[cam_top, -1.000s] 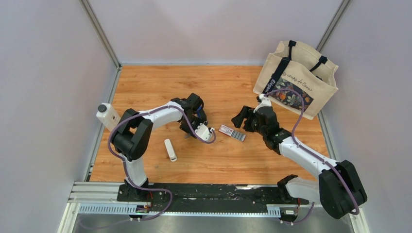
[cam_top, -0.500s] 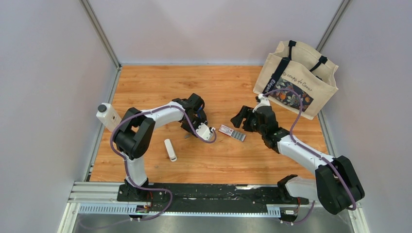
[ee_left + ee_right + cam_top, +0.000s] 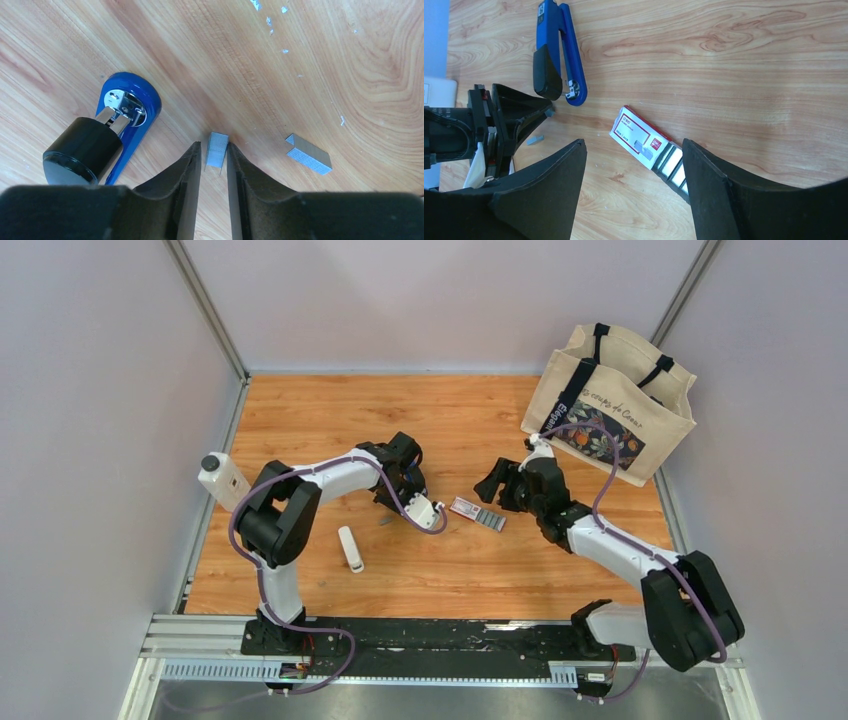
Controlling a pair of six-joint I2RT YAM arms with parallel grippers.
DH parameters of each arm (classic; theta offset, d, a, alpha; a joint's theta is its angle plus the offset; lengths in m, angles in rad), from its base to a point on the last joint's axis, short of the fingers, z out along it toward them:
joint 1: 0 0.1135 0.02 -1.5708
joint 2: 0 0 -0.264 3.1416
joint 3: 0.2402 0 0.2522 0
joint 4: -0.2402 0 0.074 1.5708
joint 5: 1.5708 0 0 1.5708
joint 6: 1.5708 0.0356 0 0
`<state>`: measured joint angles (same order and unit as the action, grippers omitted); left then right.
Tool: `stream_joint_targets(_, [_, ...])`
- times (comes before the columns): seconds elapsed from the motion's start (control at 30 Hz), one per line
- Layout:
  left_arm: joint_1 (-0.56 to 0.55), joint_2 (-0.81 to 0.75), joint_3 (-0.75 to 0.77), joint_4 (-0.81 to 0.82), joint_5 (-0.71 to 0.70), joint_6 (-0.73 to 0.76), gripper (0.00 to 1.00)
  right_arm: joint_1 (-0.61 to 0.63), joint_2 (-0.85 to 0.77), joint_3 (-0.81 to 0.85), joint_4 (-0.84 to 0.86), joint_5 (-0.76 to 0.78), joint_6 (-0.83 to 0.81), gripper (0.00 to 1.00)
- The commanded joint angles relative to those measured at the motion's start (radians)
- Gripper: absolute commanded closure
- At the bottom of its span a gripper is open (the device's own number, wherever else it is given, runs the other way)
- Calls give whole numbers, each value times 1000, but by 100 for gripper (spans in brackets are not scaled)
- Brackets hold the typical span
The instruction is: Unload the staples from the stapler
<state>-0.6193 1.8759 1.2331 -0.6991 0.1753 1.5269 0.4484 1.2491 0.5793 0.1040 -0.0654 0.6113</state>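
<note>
Straddling a short staple strip [image 3: 217,150], the L gripper [image 3: 213,147] sits low at the table [image 3: 300,75]. Its gap is narrow, w/ one fingertip each side of the strip; can't tell if it's actually pinched. The stapler [image 3: 152,102] lies on the wood just beside those fingers, not touching them, black end toward the cam. A second strip [image 3: 309,154] lies loose on the other side, near but apart. The R gripper [image 3: 634,145] is spread wide, holding nothing. The pink-and-white staple box [image 3: 636,135] shows betw. its fingers, inner tray partly slid out. In the top view a white stick [image 3: 350,548] lies nearer the bases and a tote bag [image 3: 610,405] stands at the far right.
</note>
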Motion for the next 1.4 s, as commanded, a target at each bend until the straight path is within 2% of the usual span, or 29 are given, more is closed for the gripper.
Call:
stream_joint_targets(0.0, [-11,22,5,-36,27,3,70,-7,47,43,45,-8,5,27])
stream_joint_targets(0.33, [-23,8,17,-60,32,-36,76,-13,216,148,33,6,-4,28])
stream_joint_targets(0.57, [-25,-53,126,-146,43,-212,77,-11,346,223,2,-13,4,30])
stream_joint_targets(0.73, [-25,-159,175,-210,67,-344,78,7,355,232,-70,1,24,34])
stream_joint_targets(0.9, [-25,-263,171,-266,130,-439,78,45,346,218,-95,16,41,35])
stream_joint_targets(1.03, [-25,-273,97,-218,98,-429,75,50,348,195,-79,12,56,35])
stream_joint_targets(1.2, [-25,-218,173,-293,108,-476,79,53,366,185,-69,4,58,36])
stream_joint_targets(1.37, [-25,-290,230,-350,214,-554,78,96,392,201,-79,-5,53,37])
